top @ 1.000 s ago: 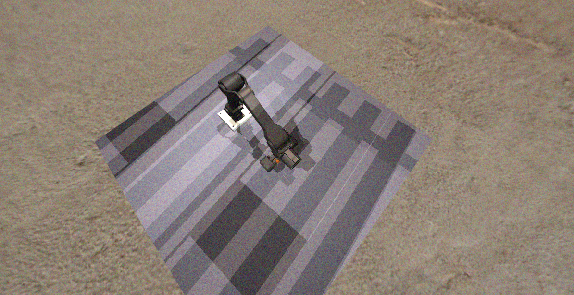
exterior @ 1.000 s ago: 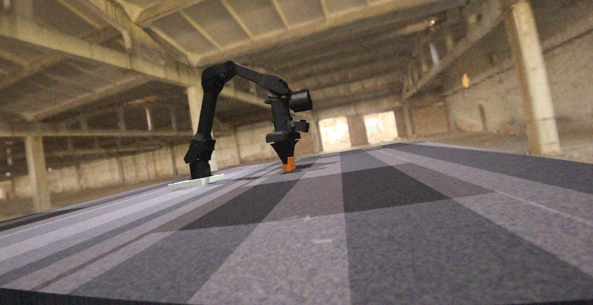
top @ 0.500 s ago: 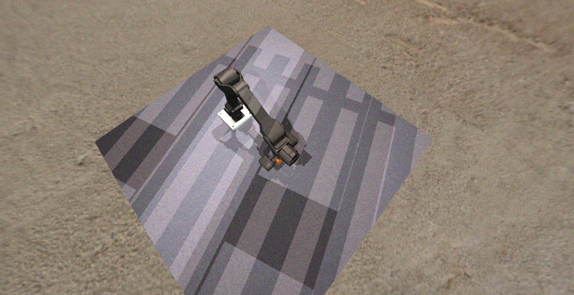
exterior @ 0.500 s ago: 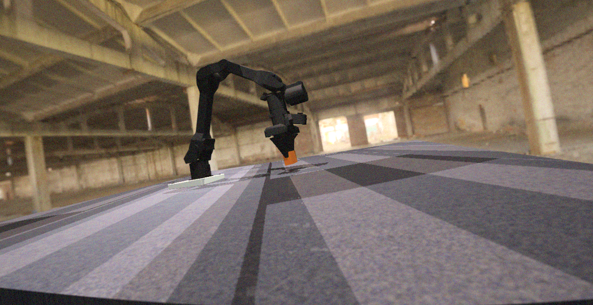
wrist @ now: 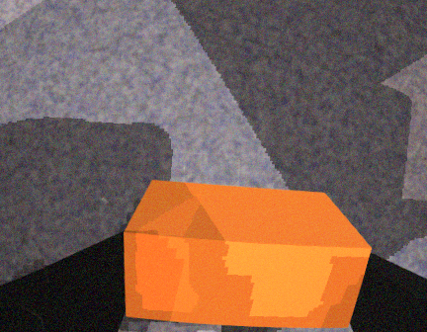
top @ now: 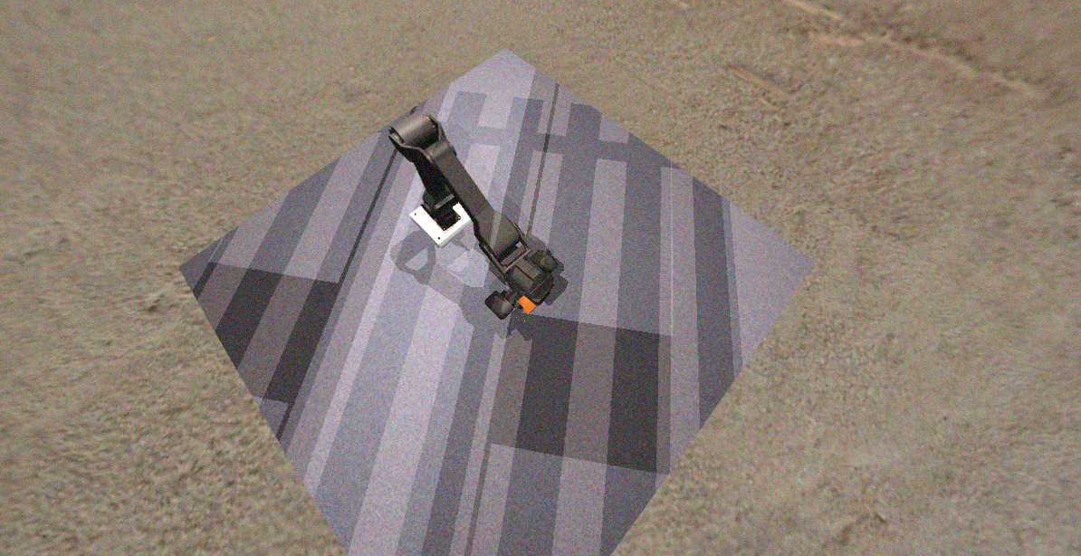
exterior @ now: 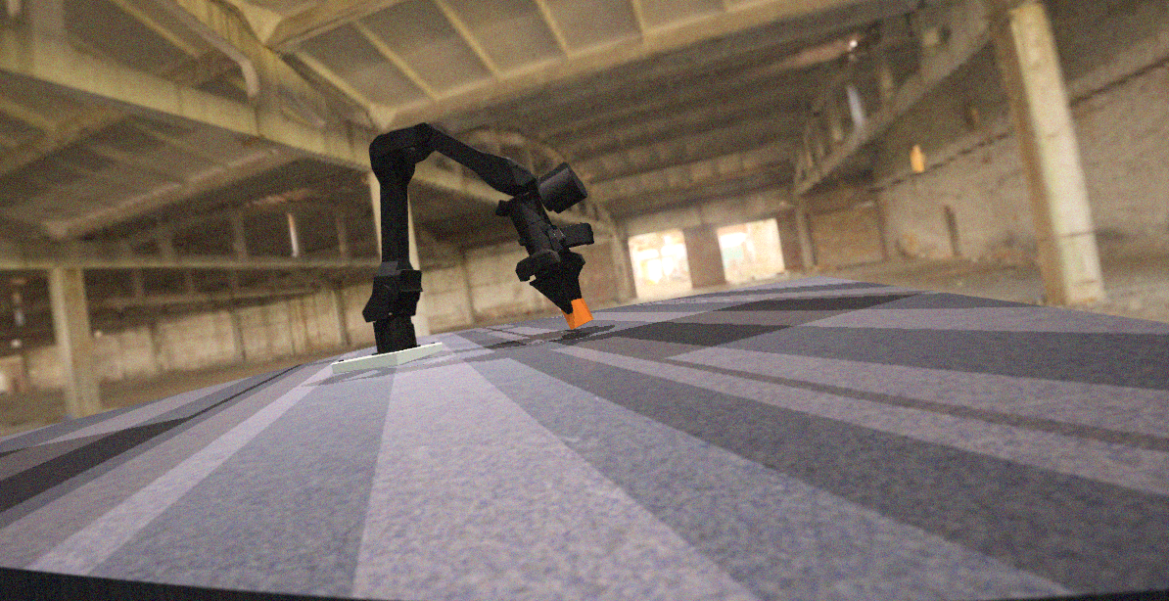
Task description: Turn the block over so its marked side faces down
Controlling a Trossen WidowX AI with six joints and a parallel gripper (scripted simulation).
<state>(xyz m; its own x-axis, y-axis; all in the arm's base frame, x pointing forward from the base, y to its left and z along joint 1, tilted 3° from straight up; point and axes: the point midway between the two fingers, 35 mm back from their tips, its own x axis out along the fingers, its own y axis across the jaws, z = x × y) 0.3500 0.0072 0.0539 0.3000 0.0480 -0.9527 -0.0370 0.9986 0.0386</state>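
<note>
An orange block point(top: 527, 304) point(exterior: 580, 314) point(wrist: 249, 214) is held between the fingers of my gripper point(exterior: 574, 305) point(wrist: 240, 255). The gripper is shut on the block, with one black finger at each end of it in the wrist view. In the exterior view the gripper leans and the block is tilted with it, a little above the table point(top: 423, 400) point(exterior: 490, 515). Two orange faces show in the wrist view, with uneven lighter and darker patches. I cannot tell which side is the marked one. The fingers and the arm hide part of the block in the top and exterior views.
The arm's white base plate point(top: 441, 235) point(exterior: 359, 363) is on the table, behind the gripper and to its left in the top view. Striped patterns and shadows cross the table top. Its edges show in the top view, with sandy ground beyond.
</note>
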